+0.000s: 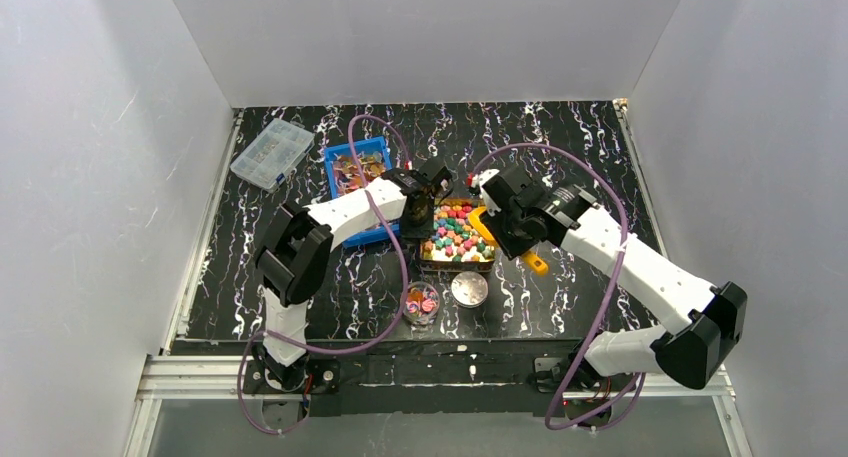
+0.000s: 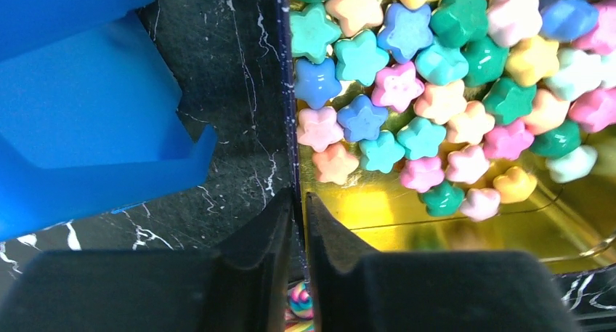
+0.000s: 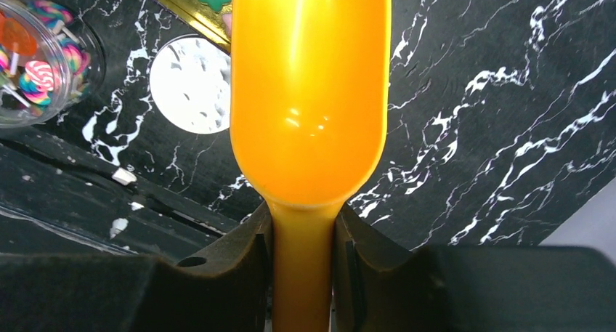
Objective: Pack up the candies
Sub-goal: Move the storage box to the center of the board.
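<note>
Left gripper (image 2: 299,227): jaws pinched onto the thin left wall of the tray (image 2: 436,230), one finger outside, one inside on the gold floor. Only the wall is between them.

Candies (image 2: 407,85): star-shaped pieces in pink, blue, teal, green, yellow and peach, piled in the tray. The heap fills the far part, and the gold floor nearest the left fingers is bare. The closest pieces sit just ahead of the inner finger without touching it.

Outside that wall is a strip of black marbled table (image 2: 232,92), then the blue bin (image 2: 80,128) near the tray. The top view shows orange-purple wrapped candies (image 1: 358,167) inside the bin.

Right gripper (image 3: 301,248): clamped on the handle of the orange scoop (image 3: 309,92), fingers on both sides of the neck just behind the bowl. The bowl points away from the wrist, and its tip reaches over the tray's far right part; one green candy shows beside the bowl. I can't tell from the wrist view whether the scoop faces up or down. The bowl surface in view looks plain orange.

To the side of the scoop, a white round lid (image 3: 190,85) lies flat on the table just in front of the tray. Beside it stands a clear jar (image 3: 86,70) with swirl lollipops (image 3: 40,74) in it.

Far left corner: a clear organiser box (image 1: 272,153), well apart from the rest.
</note>
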